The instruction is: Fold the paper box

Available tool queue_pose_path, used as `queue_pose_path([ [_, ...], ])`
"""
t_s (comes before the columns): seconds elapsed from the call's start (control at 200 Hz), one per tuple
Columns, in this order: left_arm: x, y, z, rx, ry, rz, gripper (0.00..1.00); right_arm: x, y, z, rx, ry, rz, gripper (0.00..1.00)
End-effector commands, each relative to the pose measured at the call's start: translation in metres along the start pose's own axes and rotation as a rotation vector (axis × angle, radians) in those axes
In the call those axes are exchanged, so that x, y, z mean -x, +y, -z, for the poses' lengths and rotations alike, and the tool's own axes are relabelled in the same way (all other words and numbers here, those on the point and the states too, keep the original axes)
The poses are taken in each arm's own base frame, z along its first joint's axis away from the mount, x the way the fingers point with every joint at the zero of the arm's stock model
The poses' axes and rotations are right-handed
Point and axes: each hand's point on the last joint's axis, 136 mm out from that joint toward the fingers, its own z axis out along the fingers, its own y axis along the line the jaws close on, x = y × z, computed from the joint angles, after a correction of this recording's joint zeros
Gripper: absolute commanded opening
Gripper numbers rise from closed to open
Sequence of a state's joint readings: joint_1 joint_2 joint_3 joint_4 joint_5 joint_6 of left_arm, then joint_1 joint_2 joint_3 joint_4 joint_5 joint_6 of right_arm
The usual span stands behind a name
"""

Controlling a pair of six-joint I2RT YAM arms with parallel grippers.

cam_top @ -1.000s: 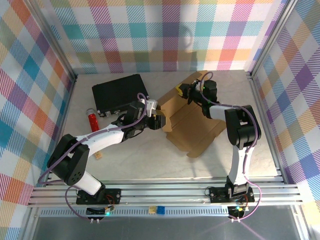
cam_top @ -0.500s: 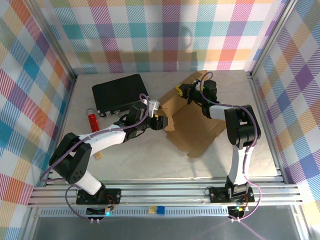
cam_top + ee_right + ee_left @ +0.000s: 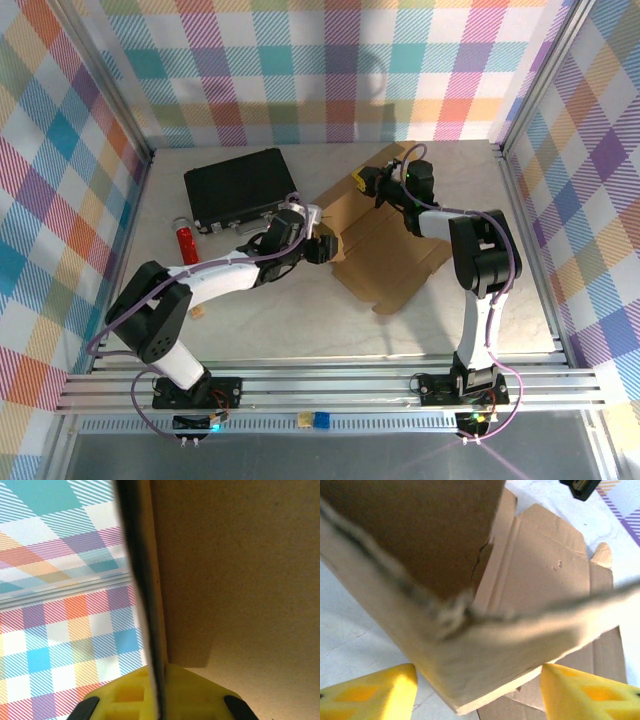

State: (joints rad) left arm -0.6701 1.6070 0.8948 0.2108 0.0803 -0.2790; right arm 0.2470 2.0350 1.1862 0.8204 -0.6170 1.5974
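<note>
Nearest the bases, the pale surface carries both arms' reach. The left arm stretches low and diagonally toward the centre. Its wrist is turned so that the left end effector meets the left edge of the paper box, a plain brown die-cut corrugated cardboard sheet lying mostly flat at mid-surface. In the left wrist view the yellow fingers stand wide apart, released, with a lifted flap corner between them but not pinched.

The sheet lies to the right of this end effector, its long axis running roughly near to far and skewed rightward toward the bases. The left arm is the nearer one to that raised flap, so closing on it looks like the step in hand.

Farther back, the right arm rises at the elbow and bends leftward. The right end effector sits at the sheet's far-left corner, apparently clenched on a cardboard edge, though the close view is cramped.

Beyond, at far left, rests a black rectangular case.
</note>
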Motion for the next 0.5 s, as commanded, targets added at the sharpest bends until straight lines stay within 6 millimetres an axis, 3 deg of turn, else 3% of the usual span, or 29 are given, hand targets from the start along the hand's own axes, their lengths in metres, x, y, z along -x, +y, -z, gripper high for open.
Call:
queue_pose_path([
  [0.0, 0.014, 0.0, -0.003, 0.055, -0.044, -0.006, 0.59, 0.005, 0.005, -0.004, 0.027, -0.007, -0.005, 0.0],
  [0.425, 0.027, 0.006, -0.008, 0.144, -0.089, -0.001, 0.46, 0.0, -0.001, -0.005, 0.018, -0.023, -0.029, 0.0],
  [0.495, 0.027, 0.006, -0.009, 0.145, -0.093, 0.0, 0.38, 0.001, -0.002, -0.004, 0.014, -0.031, -0.033, 0.0],
])
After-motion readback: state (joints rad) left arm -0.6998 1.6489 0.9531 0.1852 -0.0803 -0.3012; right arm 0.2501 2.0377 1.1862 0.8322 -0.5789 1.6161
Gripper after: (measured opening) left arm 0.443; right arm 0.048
